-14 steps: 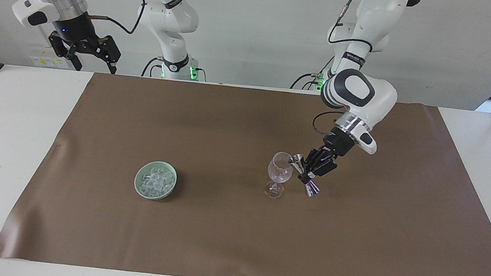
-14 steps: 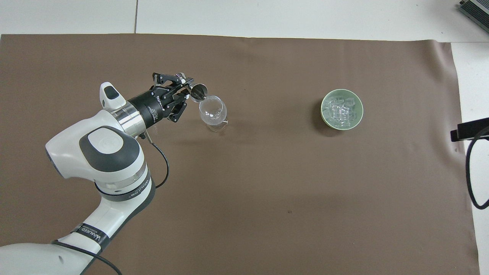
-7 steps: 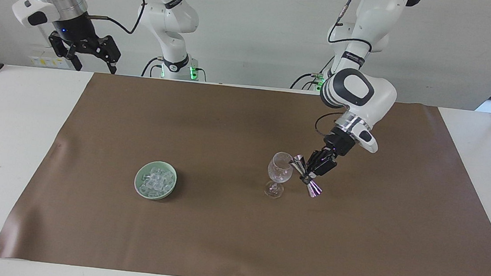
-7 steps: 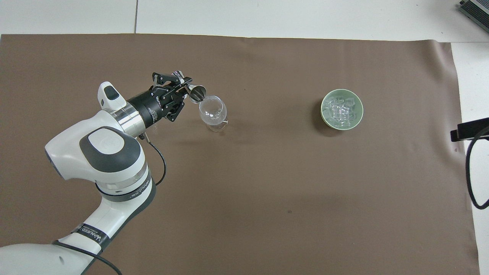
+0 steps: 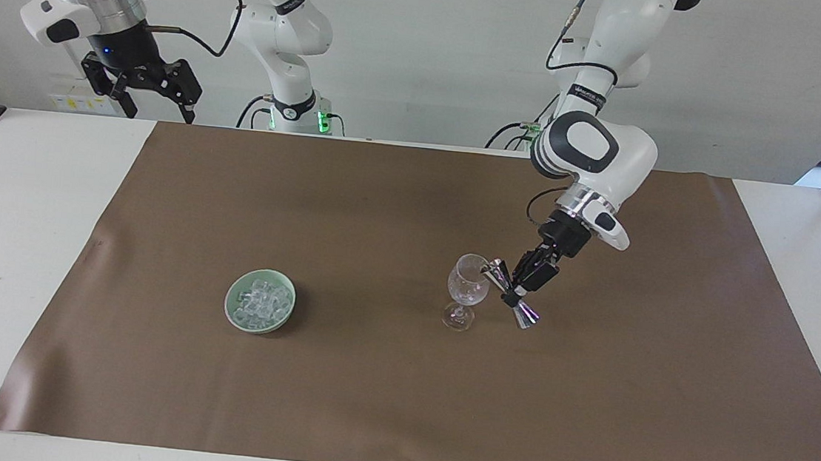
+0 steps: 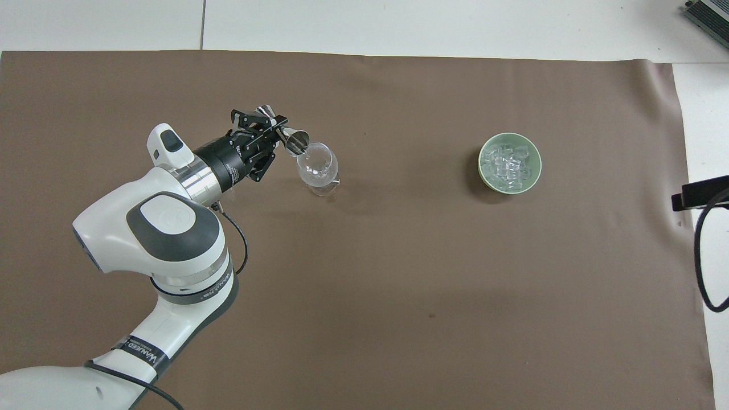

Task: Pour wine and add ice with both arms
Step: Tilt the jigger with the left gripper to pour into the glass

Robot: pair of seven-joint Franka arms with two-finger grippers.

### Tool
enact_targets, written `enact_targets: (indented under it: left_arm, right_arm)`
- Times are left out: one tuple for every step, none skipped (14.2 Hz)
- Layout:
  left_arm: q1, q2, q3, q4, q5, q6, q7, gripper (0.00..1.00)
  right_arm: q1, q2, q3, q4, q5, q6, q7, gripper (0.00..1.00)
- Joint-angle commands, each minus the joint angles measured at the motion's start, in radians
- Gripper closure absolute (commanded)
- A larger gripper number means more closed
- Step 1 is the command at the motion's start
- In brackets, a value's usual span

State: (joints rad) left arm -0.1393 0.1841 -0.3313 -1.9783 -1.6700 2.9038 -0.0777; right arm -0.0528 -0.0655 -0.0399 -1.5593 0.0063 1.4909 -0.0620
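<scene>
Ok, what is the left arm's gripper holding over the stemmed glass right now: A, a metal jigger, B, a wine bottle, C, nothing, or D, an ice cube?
A: the left gripper is shut on the waist of a metal jigger, tilted with its mouth at the rim of the stemmed glass.

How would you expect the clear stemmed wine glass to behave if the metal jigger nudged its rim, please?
The clear stemmed wine glass would probably tip easily: a wide bowl sits on a thin stem and small foot. It looks like thin glass, so likely fragile. The left gripper holds the tilted metal jigger right at its rim.
</scene>
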Motion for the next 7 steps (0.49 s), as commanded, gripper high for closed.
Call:
enact_targets:
  left_arm:
    - [-0.020,-0.014,0.014,0.007,0.007,0.037,0.029,1.00]
    - [-0.020,-0.012,0.014,0.007,0.007,0.038,0.039,1.00]
    - [-0.020,-0.014,0.014,0.007,0.007,0.041,0.056,1.00]
    - [-0.020,-0.014,0.014,0.009,0.007,0.046,0.065,1.00]
    - [-0.020,-0.014,0.014,0.009,0.007,0.051,0.067,1.00]
    - [-0.022,-0.014,0.014,0.009,0.009,0.055,0.067,1.00]
    - [-0.031,-0.014,0.014,0.009,0.007,0.061,0.072,1.00]
  right_arm:
    - [-0.002,-0.002,-0.001,-0.002,0.015,-0.006,-0.030,0.00]
    - [-0.002,-0.002,-0.001,-0.002,0.015,-0.006,-0.030,0.00]
    - [-0.002,-0.002,-0.001,-0.002,0.015,-0.006,-0.030,0.00]
    - [-0.002,-0.002,-0.001,-0.002,0.015,-0.006,-0.030,0.00]
    - [-0.002,-0.002,-0.001,-0.002,0.015,-0.006,-0.030,0.00]
    - [-0.002,-0.002,-0.001,-0.002,0.015,-0.006,-0.030,0.00]
    - [-0.002,-0.002,-0.001,-0.002,0.015,-0.006,-0.028,0.00]
